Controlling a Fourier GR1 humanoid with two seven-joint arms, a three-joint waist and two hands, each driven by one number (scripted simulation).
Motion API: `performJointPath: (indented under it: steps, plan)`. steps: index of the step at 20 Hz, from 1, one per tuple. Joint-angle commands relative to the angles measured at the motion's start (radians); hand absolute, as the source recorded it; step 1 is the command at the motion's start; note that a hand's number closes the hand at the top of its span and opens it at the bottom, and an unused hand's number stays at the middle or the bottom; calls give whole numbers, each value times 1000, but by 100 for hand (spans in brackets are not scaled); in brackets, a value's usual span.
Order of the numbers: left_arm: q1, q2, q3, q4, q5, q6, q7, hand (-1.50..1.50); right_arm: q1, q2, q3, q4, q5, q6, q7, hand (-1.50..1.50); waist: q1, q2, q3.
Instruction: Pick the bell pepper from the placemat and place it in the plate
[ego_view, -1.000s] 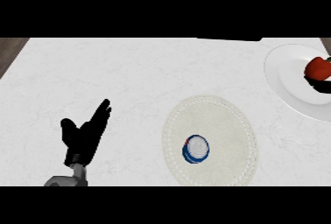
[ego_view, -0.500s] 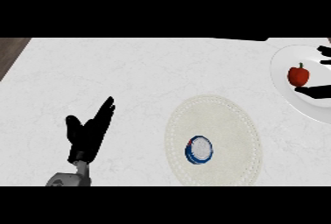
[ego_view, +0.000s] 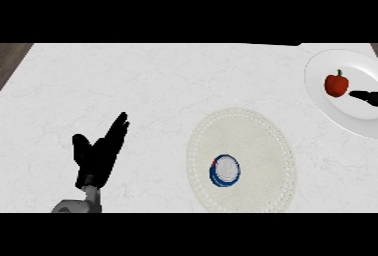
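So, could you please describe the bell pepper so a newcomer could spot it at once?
Start at the white plate in the upper right of the head view. The bell pepper sits on it, just left of the black right hand. It is the only red thing in view.

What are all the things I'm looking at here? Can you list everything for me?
counter: one, white marbled, fills most of the view
dark strip: one, brown, beyond the counter's upper left corner
placemat: one, round, cream, lower middle of the counter
small round object: one, blue and white, on the placemat's lower left part; what it is I cannot tell
plate: one, white, upper right, cut off by the view's edge
bell pepper: one, red with a dark stem, on the plate
left hand: one, black, open, fingers up, resting at the lower left
right hand: one, black, only a small part shows at the right edge, over the plate beside the bell pepper
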Motion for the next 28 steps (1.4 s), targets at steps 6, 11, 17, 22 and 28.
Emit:
performJointPath:
  steps: [6,11,17,22,28]
  plan:
    - [41,22,31,43,26,-29,-16,0,66,-138,-58,75,-64,340,-22,-150,-18,2,-5]
    - [30,-5,9,22,1,10,23,0,149,-189,-13,52,-25,512,-111,-150,-37,-8,-5]
    - [45,15,39,15,25,-8,17,0,254,-216,14,19,-5,542,-186,-150,-45,-11,-5]
    - [39,-3,19,6,20,2,50,0,298,-244,46,-6,19,539,-217,-150,-45,-11,-2]
    - [68,7,32,33,17,-12,-9,0,350,-225,60,-11,19,507,-268,-150,-47,-15,-5]
